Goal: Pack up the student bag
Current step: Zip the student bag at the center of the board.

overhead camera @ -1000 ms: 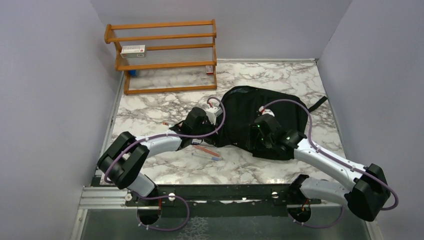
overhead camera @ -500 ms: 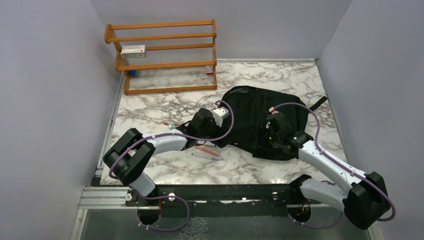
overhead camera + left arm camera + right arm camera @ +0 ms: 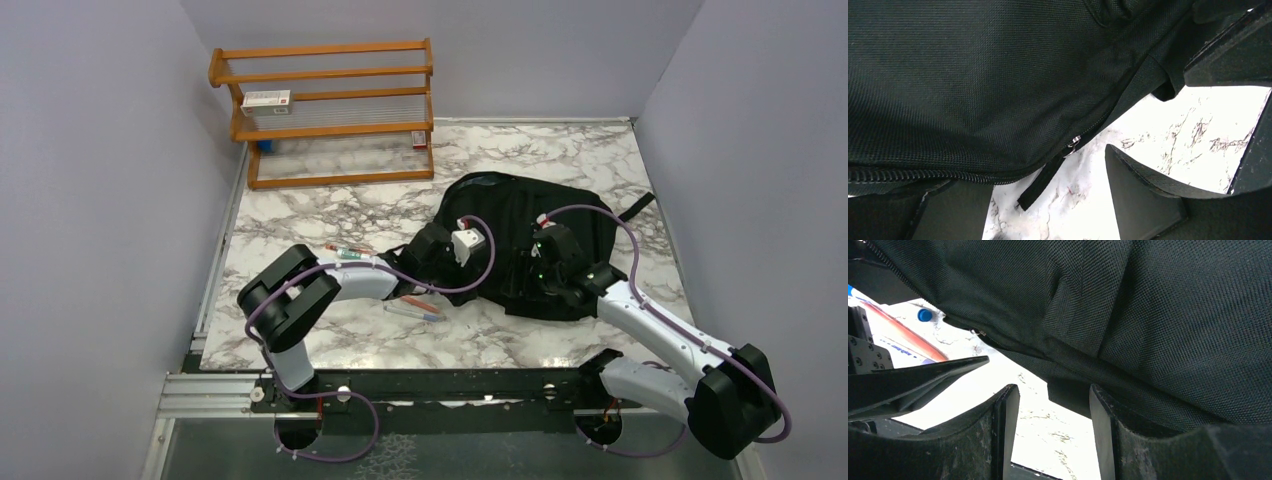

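The left end effector [image 3: 1035,195] gapes wide around the zipper pull [image 3: 1045,182], holding nothing, at the near-left edge of the student bag [image 3: 520,215] lying on the table [image 3: 300,215]. The right end effector [image 3: 1053,405] stands half open, a fabric fold [image 3: 1068,397] loose between its jaws; pinching slack cloth, either could drag the bag instead of unzipping it.

Left fingers [image 3: 1143,205], right fingers [image 3: 998,440] seemingly apart
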